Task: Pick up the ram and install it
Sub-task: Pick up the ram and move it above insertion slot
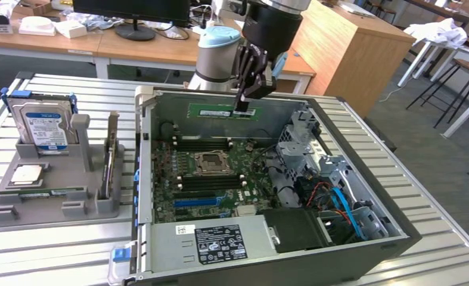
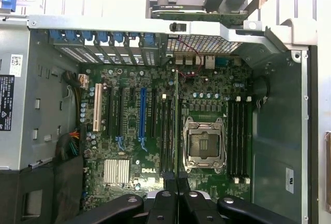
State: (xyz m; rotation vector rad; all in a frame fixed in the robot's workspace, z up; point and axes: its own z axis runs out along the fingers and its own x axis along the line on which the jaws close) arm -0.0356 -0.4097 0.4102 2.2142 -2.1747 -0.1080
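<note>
While grasping the green ram (image 1: 218,112) in a clenched hand (image 1: 243,108), hovers at upper centre of the frame, above the motherboard (image 1: 190,199) inside the open computer case (image 1: 170,107).

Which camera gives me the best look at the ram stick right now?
The exterior view. There the ram shows its full green face, held by the shut pincer above the open computer case. The wrist view shows the ram edge-on, as a thin line over the motherboard.
</note>
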